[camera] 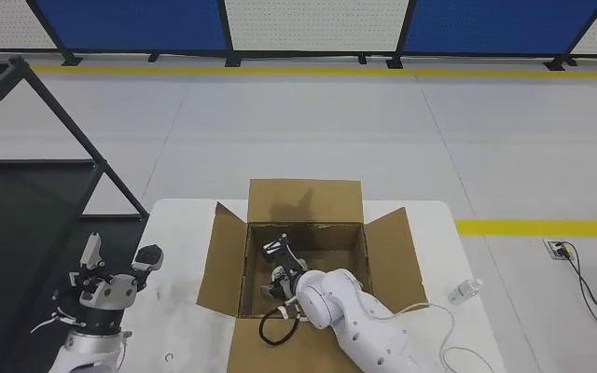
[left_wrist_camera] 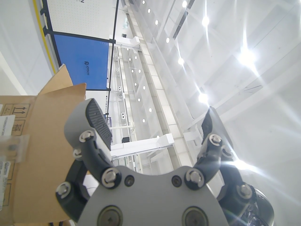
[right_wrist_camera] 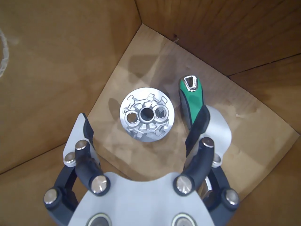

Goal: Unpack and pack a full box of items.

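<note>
An open cardboard box (camera: 304,199) stands on the white table with its flaps spread. My right gripper (right_wrist_camera: 144,124) hangs inside the box, open, above the floor of the box. Between and below its fingers lies a round silver metal disc (right_wrist_camera: 147,114) with holes. Beside the disc lies a green-handled tool (right_wrist_camera: 191,97), partly behind one fingertip. In the top view the right arm (camera: 350,322) leans into the box. My left gripper (camera: 117,263) stands open at the table's left edge, pointing upward with nothing between its fingers (left_wrist_camera: 98,121).
A small clear bottle (camera: 465,291) lies on the table right of the box. A box flap (left_wrist_camera: 44,128) rises close beside the left gripper. A dark frame (camera: 56,177) stands off the table's left side.
</note>
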{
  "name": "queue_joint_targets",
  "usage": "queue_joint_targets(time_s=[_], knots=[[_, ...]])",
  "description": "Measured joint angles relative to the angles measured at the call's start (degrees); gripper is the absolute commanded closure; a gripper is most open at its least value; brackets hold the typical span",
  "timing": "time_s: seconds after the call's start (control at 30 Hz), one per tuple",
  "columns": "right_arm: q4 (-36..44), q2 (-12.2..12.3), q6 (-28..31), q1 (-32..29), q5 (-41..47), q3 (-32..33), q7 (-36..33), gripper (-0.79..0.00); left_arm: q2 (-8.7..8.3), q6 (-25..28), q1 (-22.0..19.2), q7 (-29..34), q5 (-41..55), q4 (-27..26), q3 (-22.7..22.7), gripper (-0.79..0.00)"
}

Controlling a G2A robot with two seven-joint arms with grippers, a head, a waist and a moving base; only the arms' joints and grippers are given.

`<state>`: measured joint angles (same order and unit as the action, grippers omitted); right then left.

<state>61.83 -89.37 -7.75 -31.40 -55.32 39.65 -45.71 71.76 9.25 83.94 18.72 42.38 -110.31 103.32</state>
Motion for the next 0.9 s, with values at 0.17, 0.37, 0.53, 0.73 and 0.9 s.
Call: queue_joint_targets(time_s=[0.17,0.37,0.53,0.73,0.9], knots=[[-2.74,-0.99,0.31,1.03,0.13,-0.59,0.20,0.000,0.03,0.13,0.23,-0.17,-0.04,-0.08,0.10,-0.785],[-2.81,-1.37,-0.04,1.49,-0.48,0.48,1.16,0.000,0.07,0.33,0.34,-0.09,-0.10,-0.21,0.04,-0.785],[4.75,0.18,-0.49,-0.78,-2.60,4.79,0.35,0.000,0.09,0.12,0.12,-0.04,-0.45,-0.36,-0.31,-0.785],[25.57,3.65,0.54,-9.30,-8.74,12.94,-4.95,0.000,0.08,-0.45,-0.49,0.38,-0.85,-0.24,-1.01,-0.785],[44.07,5.69,3.14,-17.18,-10.70,20.00,-9.14,0.000,0.08,-0.93,-1.13,0.82,-1.26,0.05,-1.91,-0.785]])
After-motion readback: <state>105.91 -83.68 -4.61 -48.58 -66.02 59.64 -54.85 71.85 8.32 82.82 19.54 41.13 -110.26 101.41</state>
